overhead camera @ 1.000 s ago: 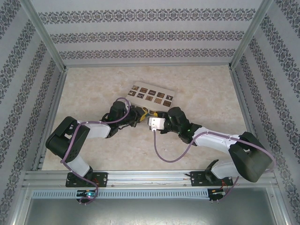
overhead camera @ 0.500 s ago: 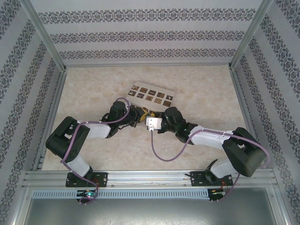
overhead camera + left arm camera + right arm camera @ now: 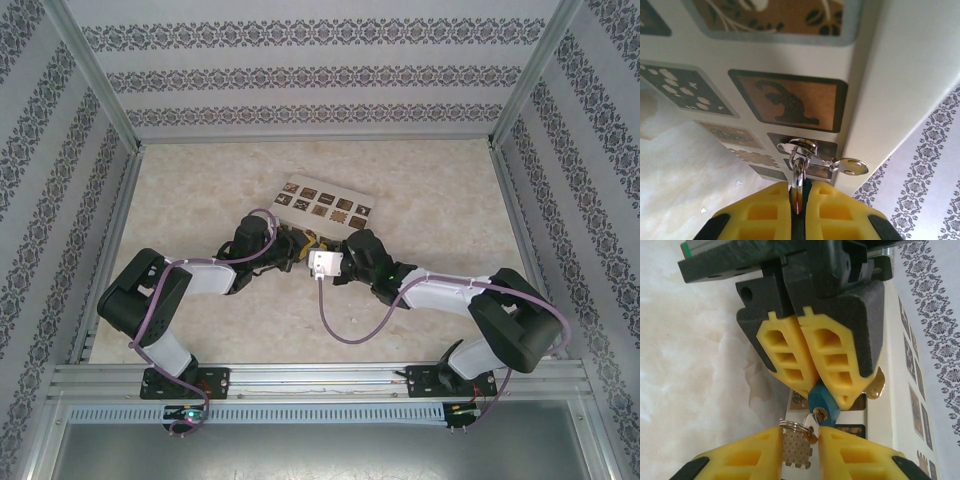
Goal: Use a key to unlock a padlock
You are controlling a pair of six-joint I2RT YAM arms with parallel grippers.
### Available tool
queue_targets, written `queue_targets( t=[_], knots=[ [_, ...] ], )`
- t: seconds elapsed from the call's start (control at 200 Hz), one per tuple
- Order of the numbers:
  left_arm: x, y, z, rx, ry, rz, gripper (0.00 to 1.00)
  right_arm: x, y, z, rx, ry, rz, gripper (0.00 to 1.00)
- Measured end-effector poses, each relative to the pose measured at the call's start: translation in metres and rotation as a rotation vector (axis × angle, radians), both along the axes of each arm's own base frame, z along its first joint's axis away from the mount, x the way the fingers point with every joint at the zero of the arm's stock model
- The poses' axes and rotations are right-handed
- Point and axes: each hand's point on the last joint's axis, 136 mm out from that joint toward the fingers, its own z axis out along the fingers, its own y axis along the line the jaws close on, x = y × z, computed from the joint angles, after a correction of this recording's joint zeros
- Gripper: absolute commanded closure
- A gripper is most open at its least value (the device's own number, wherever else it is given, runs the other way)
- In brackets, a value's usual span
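Two claws meet beside the beige box [image 3: 322, 203], the left claw [image 3: 815, 386] clamped on the padlock [image 3: 821, 401], the right claw [image 3: 799, 437] closing on the key [image 3: 812, 426] at its keyhole: insertion seems in hand, and next calls for a straight push, then a turn.

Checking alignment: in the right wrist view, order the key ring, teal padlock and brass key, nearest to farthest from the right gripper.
From the right gripper:
1. key ring, between its fingertips.
2. brass key, by its fingertips, at the padlock.
3. teal padlock, just beyond, held by the left gripper.
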Motion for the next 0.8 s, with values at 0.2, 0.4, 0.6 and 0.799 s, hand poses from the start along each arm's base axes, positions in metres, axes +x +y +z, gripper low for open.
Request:
queue_targets(
  t=[0.2, 0.4, 0.6, 0.799],
  knots=[
    [-0.0001, -0.0002, 0.0001, -0.003, 0.003, 0.000, 0.93, 0.0026, 0.0026, 0.0012, 0.000, -0.010, -0.006, 0.79],
    [-0.0004, 0.0002, -0.0012, -0.004, 0.006, 0.002, 0.93, 0.0064, 0.0046, 0.0009, -0.002, -0.020, -0.022, 0.86],
    [-0.0001, 0.0020, -0.0045, -0.001, 0.016, 0.015, 0.93, 0.0058, 0.0058, -0.0025, -0.012, -0.020, -0.028, 1.00],
    [0.0004, 0.0026, -0.0064, -0.003, 0.027, 0.024, 0.93, 0.0085, 0.0044, -0.0041, -0.019, -0.027, -0.046, 1.00]
  ],
)
